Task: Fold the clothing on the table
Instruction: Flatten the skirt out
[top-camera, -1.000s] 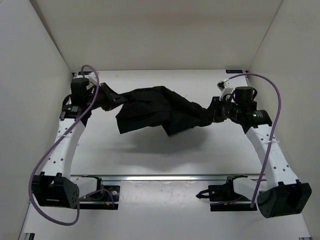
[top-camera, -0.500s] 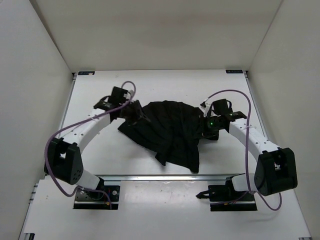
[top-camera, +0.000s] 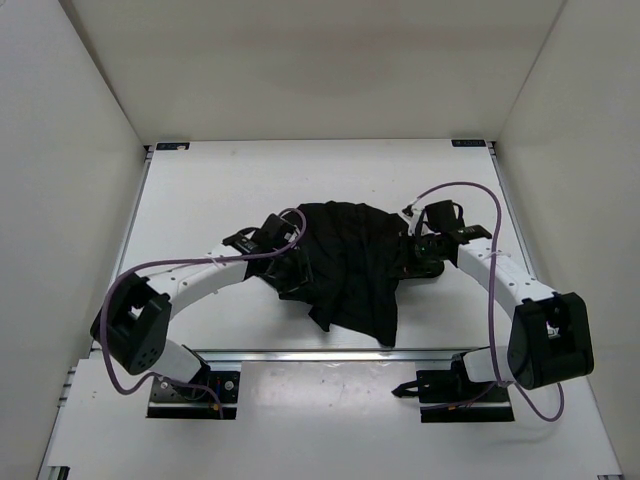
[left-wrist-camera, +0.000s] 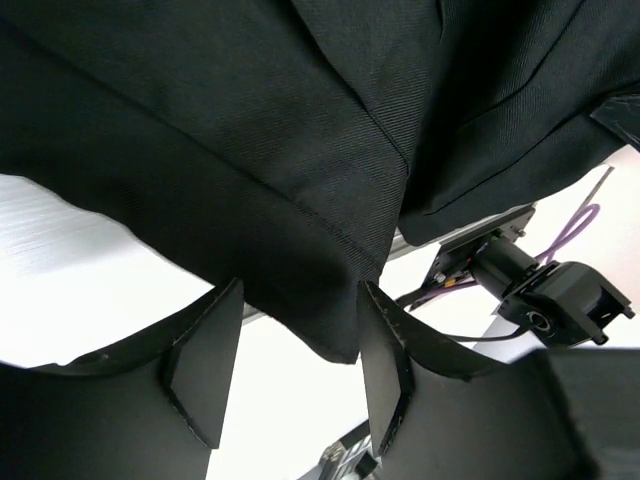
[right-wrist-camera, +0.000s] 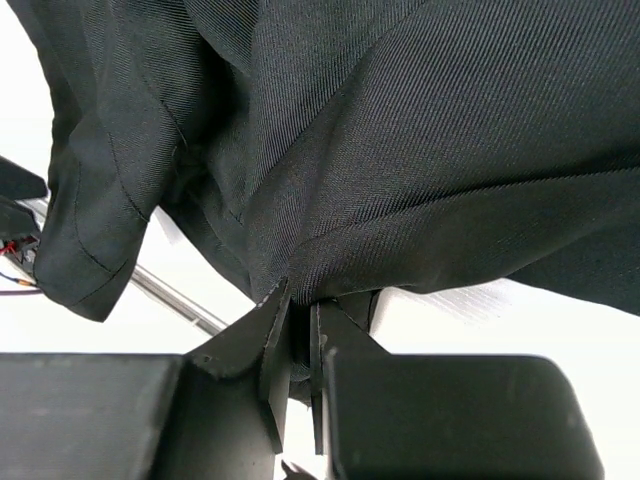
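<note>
The left fingers (left-wrist-camera: 200, 370) stand spread wide and grip nothing, a corner of the black clothing (top-camera: 345, 260) lying just ahead of them, while the right fingers (right-wrist-camera: 272, 345) pinch a fold of it, crumpled on the white tabletop (top-camera: 220, 190)

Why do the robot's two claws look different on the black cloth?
The left gripper is open, jaws spread, not pinching the clothing; the right gripper is shut, pinching a fold. The left gripper sits at the clothing's left edge, the right gripper at its right edge. Both are black, low over the table.
</note>
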